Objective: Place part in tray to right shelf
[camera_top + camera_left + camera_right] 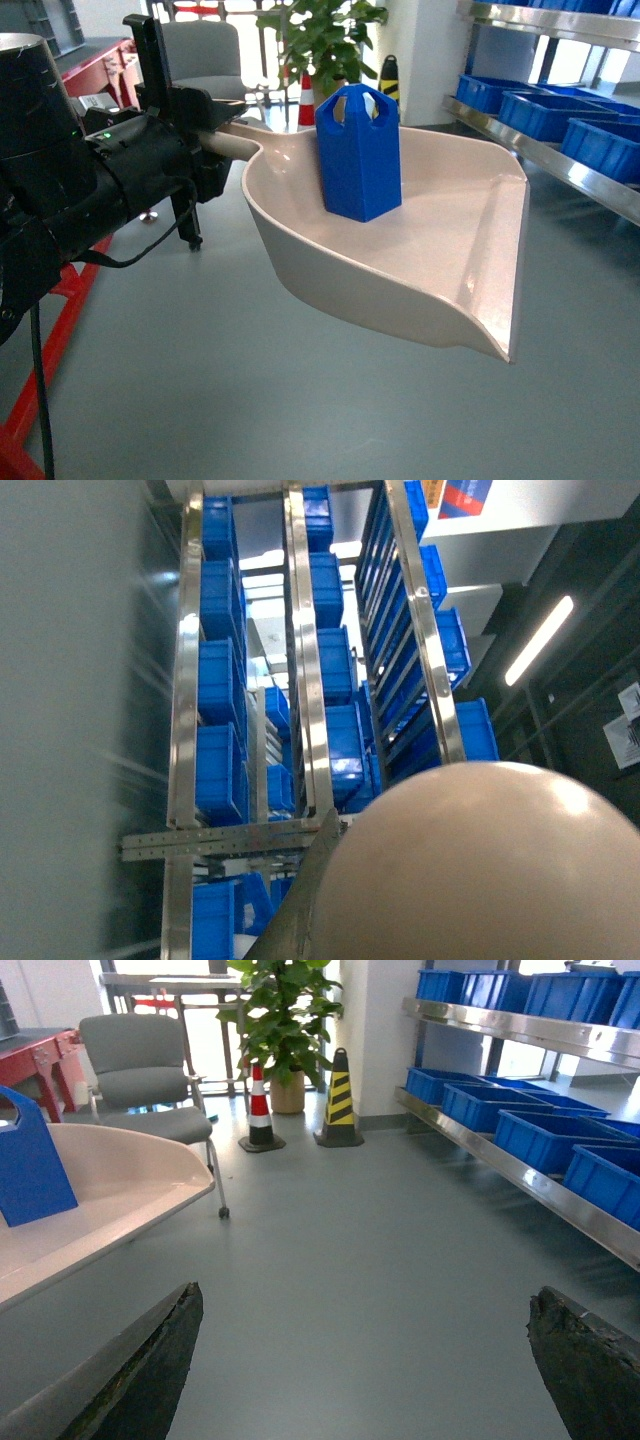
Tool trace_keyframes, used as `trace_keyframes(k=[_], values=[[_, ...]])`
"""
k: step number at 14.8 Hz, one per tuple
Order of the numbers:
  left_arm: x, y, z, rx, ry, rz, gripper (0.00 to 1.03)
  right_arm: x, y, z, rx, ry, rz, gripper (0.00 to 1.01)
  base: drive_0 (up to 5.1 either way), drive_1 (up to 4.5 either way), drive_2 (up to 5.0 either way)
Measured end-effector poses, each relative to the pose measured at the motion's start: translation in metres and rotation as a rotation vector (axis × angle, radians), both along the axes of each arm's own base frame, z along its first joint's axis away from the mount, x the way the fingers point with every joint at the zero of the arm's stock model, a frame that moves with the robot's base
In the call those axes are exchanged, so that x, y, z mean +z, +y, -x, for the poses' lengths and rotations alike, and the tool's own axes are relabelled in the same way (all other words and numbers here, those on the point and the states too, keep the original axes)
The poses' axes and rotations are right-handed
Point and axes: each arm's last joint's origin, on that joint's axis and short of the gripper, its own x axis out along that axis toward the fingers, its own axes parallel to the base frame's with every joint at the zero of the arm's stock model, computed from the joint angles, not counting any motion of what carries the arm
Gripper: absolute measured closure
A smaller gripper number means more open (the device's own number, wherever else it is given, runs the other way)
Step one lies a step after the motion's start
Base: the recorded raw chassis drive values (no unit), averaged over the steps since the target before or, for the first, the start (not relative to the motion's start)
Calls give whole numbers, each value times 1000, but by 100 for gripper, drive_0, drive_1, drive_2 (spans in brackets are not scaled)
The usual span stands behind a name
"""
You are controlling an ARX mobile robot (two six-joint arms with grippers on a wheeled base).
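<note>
The blue part point(358, 152) stands upright inside the cream tray point(440, 260), toward its handle end. My left gripper point(222, 140) is shut on the tray's handle and holds the tray in the air over the grey floor. In the left wrist view the tray's rounded underside point(480, 870) fills the lower right, with one dark finger point(312, 900) beside it. The right shelf point(560, 165) runs along the right, apart from the tray's lip. My right gripper point(365, 1305) is open over bare floor, with the part point(30, 1165) and tray point(110, 1185) off to its left.
Blue crates point(540, 1130) sit on the steel shelf point(520, 1170), whose rack point(300, 680) also shows in the left wrist view. A grey chair point(140, 1080), a potted plant point(285, 1020) and two traffic cones point(338, 1100) stand at the back. A red frame point(60, 300) lies at the left.
</note>
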Motion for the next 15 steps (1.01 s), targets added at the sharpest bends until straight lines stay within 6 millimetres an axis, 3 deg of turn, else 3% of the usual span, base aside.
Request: trace_keyframes(k=[15], values=[[0, 0, 0, -3, 0, 0, 91, 0, 0, 0, 0, 0, 0, 3, -159, -159, -159]])
